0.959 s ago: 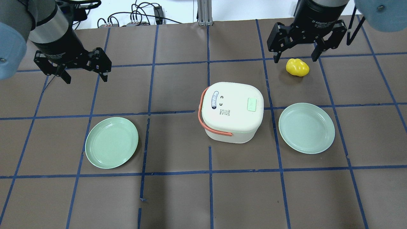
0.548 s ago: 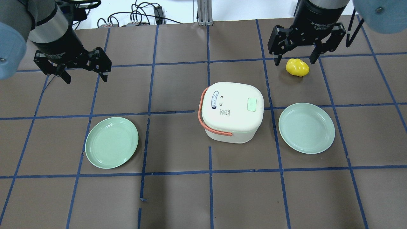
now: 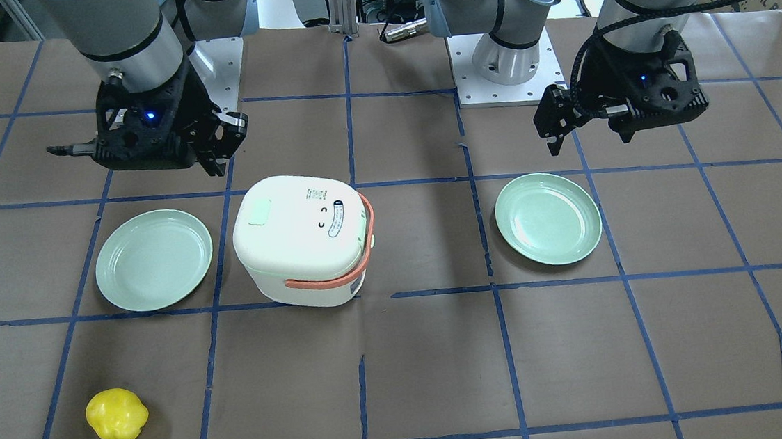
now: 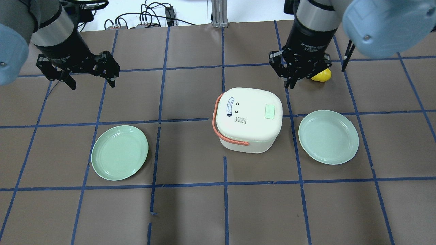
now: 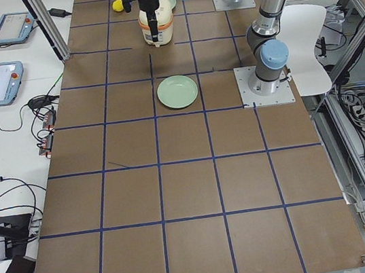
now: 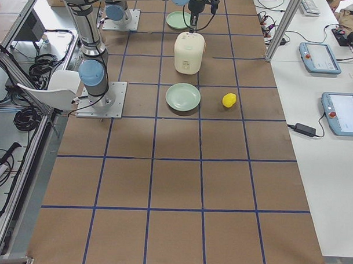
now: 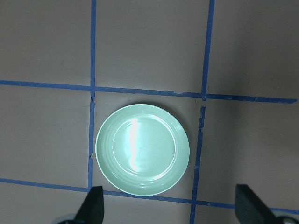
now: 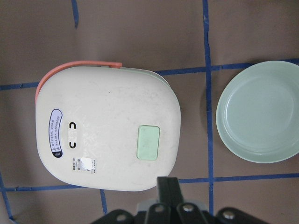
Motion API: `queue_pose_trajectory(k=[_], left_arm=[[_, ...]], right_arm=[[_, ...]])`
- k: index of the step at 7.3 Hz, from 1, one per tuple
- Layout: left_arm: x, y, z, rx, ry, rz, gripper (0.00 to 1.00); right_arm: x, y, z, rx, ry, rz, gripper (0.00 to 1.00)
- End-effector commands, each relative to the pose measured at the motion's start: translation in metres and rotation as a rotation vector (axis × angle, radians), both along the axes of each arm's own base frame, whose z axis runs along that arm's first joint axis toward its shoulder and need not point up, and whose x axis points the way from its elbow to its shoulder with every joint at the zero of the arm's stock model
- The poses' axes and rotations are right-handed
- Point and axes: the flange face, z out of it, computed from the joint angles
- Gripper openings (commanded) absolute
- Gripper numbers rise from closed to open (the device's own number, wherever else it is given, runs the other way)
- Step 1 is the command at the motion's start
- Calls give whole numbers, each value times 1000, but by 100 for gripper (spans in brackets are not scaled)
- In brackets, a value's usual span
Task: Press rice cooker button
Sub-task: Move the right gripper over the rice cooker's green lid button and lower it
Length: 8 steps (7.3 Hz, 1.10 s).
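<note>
Right gripper (image 4: 291,83) is poised beside the cream rounded plastic rice cooker (image 4: 248,131).
Its fingers are pressed together, empty, forming one blunt tip for the pale green rectangular button (image 4: 269,111) just ahead, lower.

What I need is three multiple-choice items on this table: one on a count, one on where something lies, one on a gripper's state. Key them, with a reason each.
1. How many round pale green plates flank the white rice cooker with the orange handle?
A. One. B. Two. C. Three.

2. Where does the lumpy yellow plastic toy lie?
A. On a plate. B. On the brown table mat. C. On the cooker's lid.

3. How does the right gripper stand?
A. Open wide. B. Shut on the orange handle. C. Shut, holding nothing.

Key: 1 B, one plate lies on either side of the cooker. 2 B, the front-facing view shows it alone on the mat, apart from plates and cooker. 3 C, its wrist view shows the fingers pressed together with nothing between them.
</note>
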Motion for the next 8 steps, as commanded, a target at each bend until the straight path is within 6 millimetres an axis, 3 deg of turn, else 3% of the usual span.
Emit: queue_pose_trajectory(k=[1,3,4,5,8], left_arm=[[0,0,1,-2,0,1,100],[0,0,0,0,0,1,100],[0,0,0,0,0,1,100],[0,0,0,0,0,1,100],[0,0,1,-2,0,1,100]], right_arm=[[12,9,-52,17,1,3,3],[14,3,-64,-45,-7,-33,3],[21,14,-78,-19,2,-47,3],[24,12,-87,-46,-4,-44,3],[24,14,-95,-34,-1,-45,3]])
